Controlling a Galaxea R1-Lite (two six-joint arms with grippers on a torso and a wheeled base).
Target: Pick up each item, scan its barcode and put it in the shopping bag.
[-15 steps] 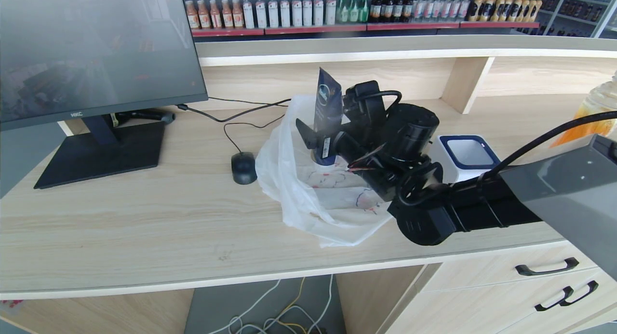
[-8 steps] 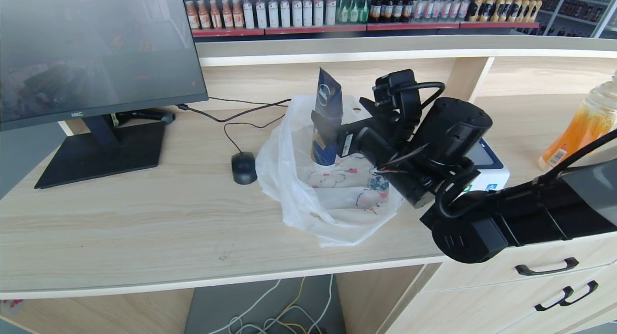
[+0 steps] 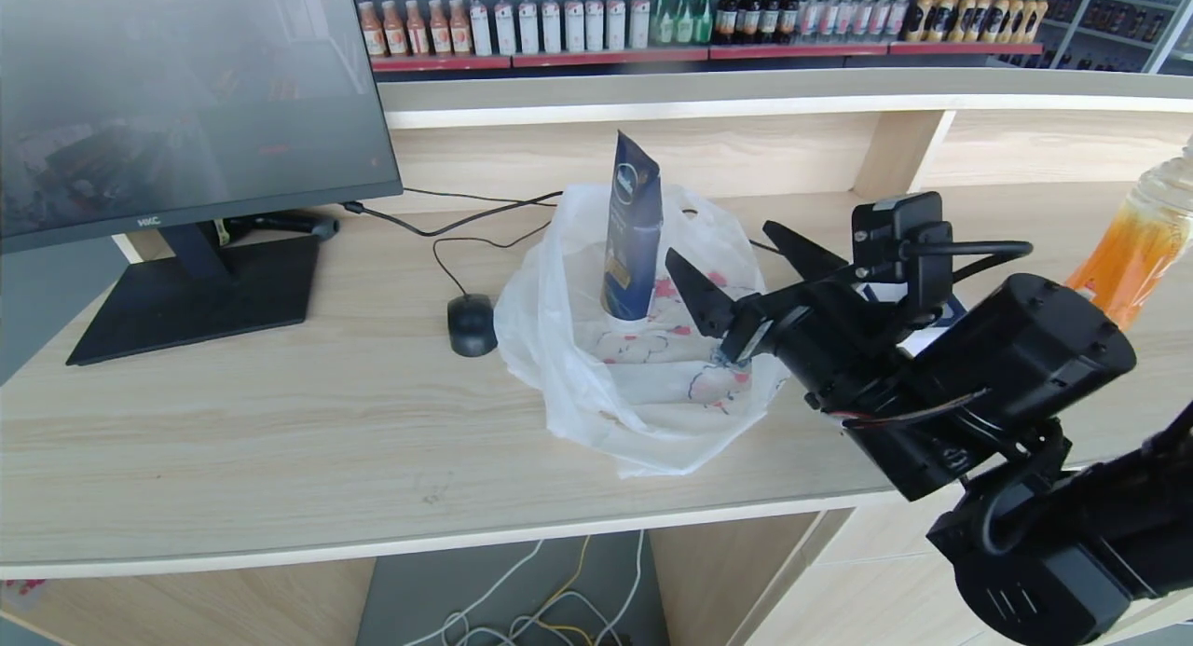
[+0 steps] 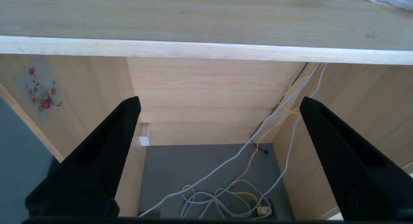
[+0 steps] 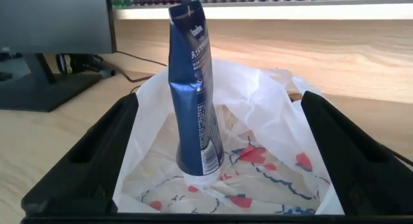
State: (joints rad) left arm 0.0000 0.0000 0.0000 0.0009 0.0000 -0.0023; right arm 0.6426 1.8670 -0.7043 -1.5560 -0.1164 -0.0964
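Your right hand: fingers spread wide, empty, touching nothing, poised just beside shopping bag and facing it. Blue tube: upright, cap down, inside bag, apart from hand. Your left hand: fingers spread wide, empty, just off front edge of surface. Judgement: bagging of tube looks complete. Next move, likely: take right hand to orange bottle at far right, grasp body squarely, then scan barcode.

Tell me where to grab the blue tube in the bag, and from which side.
Grip the blue tube at mid-body, probably level from the robot's right, where the open right end effector sits. It stands upright on its cap, upper half clear of the bag.
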